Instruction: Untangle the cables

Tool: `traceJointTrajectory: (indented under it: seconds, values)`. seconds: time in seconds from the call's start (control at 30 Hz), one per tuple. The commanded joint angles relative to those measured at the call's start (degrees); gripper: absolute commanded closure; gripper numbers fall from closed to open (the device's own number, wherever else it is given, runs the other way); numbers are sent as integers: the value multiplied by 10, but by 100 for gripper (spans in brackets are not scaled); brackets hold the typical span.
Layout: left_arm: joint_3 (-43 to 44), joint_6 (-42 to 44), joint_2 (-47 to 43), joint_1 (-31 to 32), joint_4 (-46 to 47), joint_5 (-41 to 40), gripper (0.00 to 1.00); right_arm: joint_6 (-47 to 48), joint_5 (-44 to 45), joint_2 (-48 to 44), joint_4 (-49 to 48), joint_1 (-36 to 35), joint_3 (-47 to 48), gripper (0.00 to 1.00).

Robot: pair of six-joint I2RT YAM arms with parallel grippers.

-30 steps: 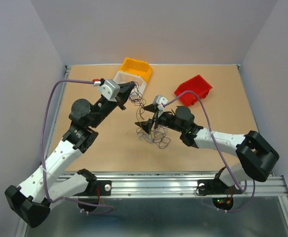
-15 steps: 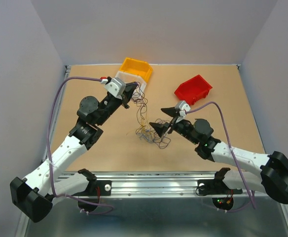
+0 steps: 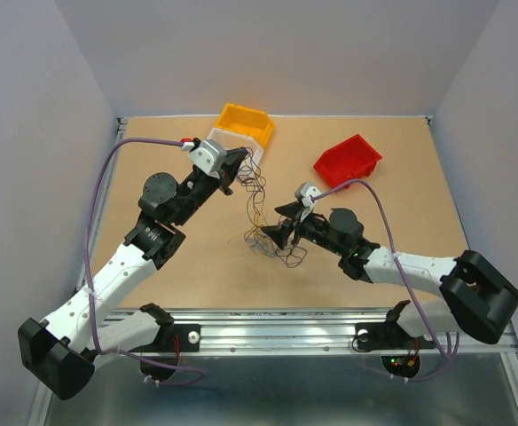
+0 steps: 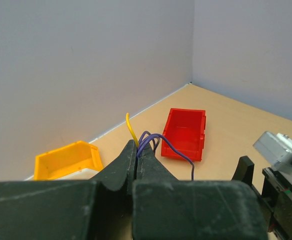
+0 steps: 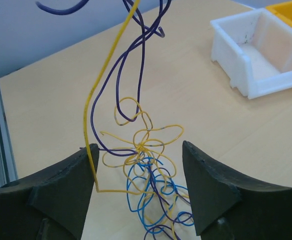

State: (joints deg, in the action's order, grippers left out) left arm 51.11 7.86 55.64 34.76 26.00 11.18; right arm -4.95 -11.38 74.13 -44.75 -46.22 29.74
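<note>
While the left gripper (image 4: 137,152) is clamped shut on a few purple and yellow strands, the cables (image 5: 142,146) sit mostly as a knotted clump on the table, below and beyond the wide-open, empty jaws of the right gripper (image 5: 138,157), so I reckon most of the untangling is left to do.

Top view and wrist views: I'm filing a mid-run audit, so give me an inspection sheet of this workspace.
Surface: light wooden tabletop.
Job's things: thin wires, purple, yellow and blue, clumped mid-table, strands rising to the left gripper.
Clutter: yellow bin, white bin, red bin.
Grippers: left jaws shut on purple and yellow strands; right gripper, jaws open above the clump.
Cables: lilac arm cables, looping free.
Surroundings: pale walls; metal rail at near edge.
</note>
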Motion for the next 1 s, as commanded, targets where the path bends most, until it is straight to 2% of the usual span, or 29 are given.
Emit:
traceJointTrajectory:
  seconds: [0.0, 0.03, 0.13, 0.17, 0.2, 0.27, 0.3, 0.33, 0.37, 0.47, 0.5, 0.53, 0.57, 0.67, 0.97]
  values:
    - [2, 0, -7, -1, 41, 4, 100, -5, -28, 18, -25, -4, 52, 30]
    - [2, 0, -5, 0, 41, 4, 100, -6, -29, 23, -25, -5, 56, 33]
    - [3, 1, -5, 0, 41, 2, 100, -5, -26, 29, -25, -4, 60, 69]
    - [2, 2, -4, -1, 41, 0, 100, -9, -11, 29, -25, -4, 59, 91]
    - [2, 3, -4, 0, 41, -4, 100, -12, 2, 19, -26, -4, 57, 98]
    - [2, 5, -4, 0, 41, -17, 99, -22, 32, 2, -24, -4, 45, 99]
    - [2, 5, -4, -1, 41, -35, 92, -26, 64, -9, -22, -4, 38, 99]
    - [2, 4, -4, 0, 41, -49, 81, -30, 82, -21, -14, -4, 33, 99]
    - [1, 3, -5, 0, 41, -65, 58, -38, 94, -55, -9, -5, 21, 100]
    - [-7, 7, -17, 0, 43, -53, 26, -52, 138, -126, 24, -4, 6, 99]
    - [-14, 12, -24, 0, 47, -27, 9, -53, 151, -145, 41, -4, -4, 99]
    - [-18, 15, -26, 0, 49, -11, 2, -57, 159, -162, 49, -4, -6, 99]
    - [-22, 18, -27, 0, 53, 5, 1, -60, 168, -176, 59, -5, -8, 100]
    - [-23, 36, -16, 0, 55, 124, 1, -62, 183, -233, 89, -5, -13, 99]
    - [10, 57, 100, 14, 32, 221, 1, -62, 167, -261, 128, -5, 11, 99]
